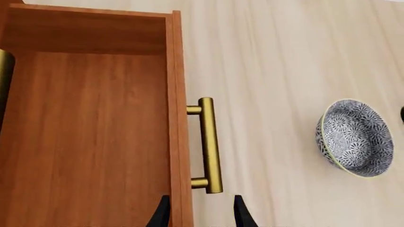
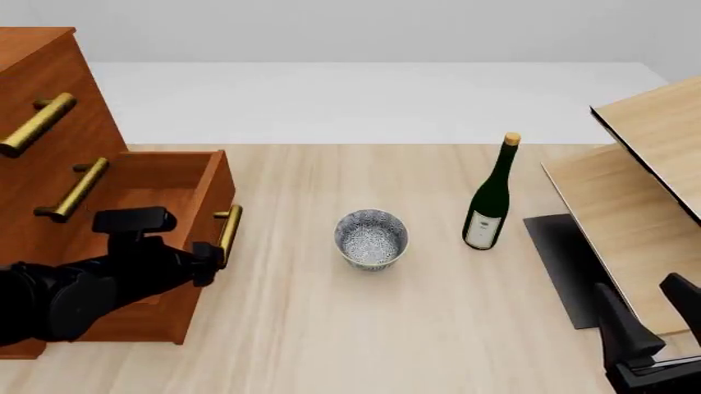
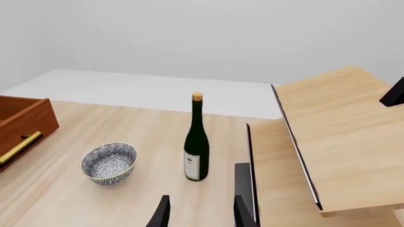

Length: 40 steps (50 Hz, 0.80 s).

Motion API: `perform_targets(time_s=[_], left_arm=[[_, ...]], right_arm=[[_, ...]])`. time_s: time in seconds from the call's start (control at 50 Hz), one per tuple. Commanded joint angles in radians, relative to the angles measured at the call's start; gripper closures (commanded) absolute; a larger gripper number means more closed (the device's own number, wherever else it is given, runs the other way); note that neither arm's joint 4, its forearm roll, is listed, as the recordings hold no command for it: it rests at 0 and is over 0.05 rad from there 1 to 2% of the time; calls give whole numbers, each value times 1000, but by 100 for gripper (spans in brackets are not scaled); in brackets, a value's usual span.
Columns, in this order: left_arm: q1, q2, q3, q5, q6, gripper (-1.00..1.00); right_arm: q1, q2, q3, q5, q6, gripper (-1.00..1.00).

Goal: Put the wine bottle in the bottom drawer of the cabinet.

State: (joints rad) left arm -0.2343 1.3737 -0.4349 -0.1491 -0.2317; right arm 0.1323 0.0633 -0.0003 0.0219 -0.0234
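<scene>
The wine bottle (image 2: 490, 199), dark green with a gold cap and white label, stands upright on the table right of centre, also in the right wrist view (image 3: 197, 142). The cabinet (image 2: 44, 156) stands at the left with its bottom drawer (image 2: 164, 193) pulled out and its inside (image 1: 88, 132) bare. My left gripper (image 2: 208, 256) is open just in front of the drawer's brass handle (image 1: 209, 144), its fingertips (image 1: 160, 213) wide on either side of the handle's end. My right gripper (image 2: 652, 316) is open at the near right, far from the bottle.
A patterned blue-and-white bowl (image 2: 370, 238) sits on the table between the drawer and the bottle. Pale slanted wooden panels (image 2: 646, 189) with a dark base (image 2: 561, 263) fill the right side, close to my right gripper. The two upper drawers are shut.
</scene>
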Motion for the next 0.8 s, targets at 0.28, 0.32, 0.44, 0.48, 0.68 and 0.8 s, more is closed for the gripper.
perform_targets(time_s=[0.28, 0.32, 0.44, 0.48, 0.68, 0.8], left_arm=[[-69, -29, 10, -6, -28, -100], [-74, -32, 9, -4, -27, -100], [-95, -44, 5, 5, -34, -100], [-95, -41, 4, 4, -31, -100], [-128, -52, 3, 10, -48, -100], [-144, -48, 3, 4, -51, -100]], right_arm=[[18, 27, 0, -26, -1, -100], [17, 29, 0, -27, -1, -100], [13, 21, 0, -19, -10, -100], [12, 19, 0, -17, -6, -100], [19, 18, 0, -13, -11, -100], [22, 17, 0, -12, -11, -100]])
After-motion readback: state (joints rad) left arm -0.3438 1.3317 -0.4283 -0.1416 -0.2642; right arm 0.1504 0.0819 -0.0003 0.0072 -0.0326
